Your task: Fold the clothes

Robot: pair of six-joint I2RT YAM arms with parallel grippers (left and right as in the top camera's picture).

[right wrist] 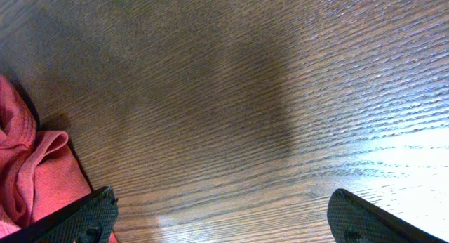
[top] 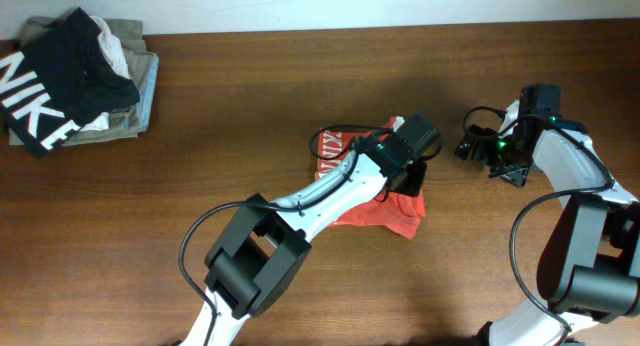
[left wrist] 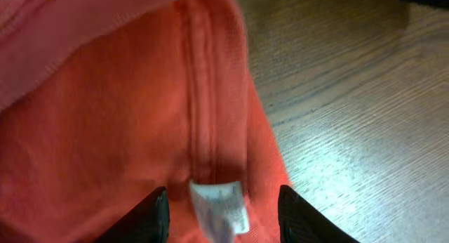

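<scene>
Brown wooden table [top: 250, 96], overhead: the crumpled red-orange cotton T-shirt [top: 380, 212] lies mid-table under my left gripper [top: 410, 166], with my right gripper [top: 470, 146] near its right side. Left wrist: jaws part-open astride the seam [left wrist: 203, 95] and small white label [left wrist: 223, 208]; I should close on one layer only. Right wrist: fingers [right wrist: 91, 215] wide and empty, shirt at frame left; I should take that edge and spread it flat.

Showed soft matt cotton in the red-orange T-shirt [left wrist: 105, 130], with a raised stitched seam and a thin white label [left wrist: 223, 208], too blurred to judge. Saw smooth, fine-grained brown wood in the table [right wrist: 245, 95], with a dull sheen at right. Noted matt black plastic in the fingers [left wrist: 156, 215] of the left gripper [left wrist: 223, 194] and the fingers [right wrist: 84, 215] of the right gripper [right wrist: 222, 195]. Made out matt cloth in the black garment [top: 60, 76], upper left.
</scene>
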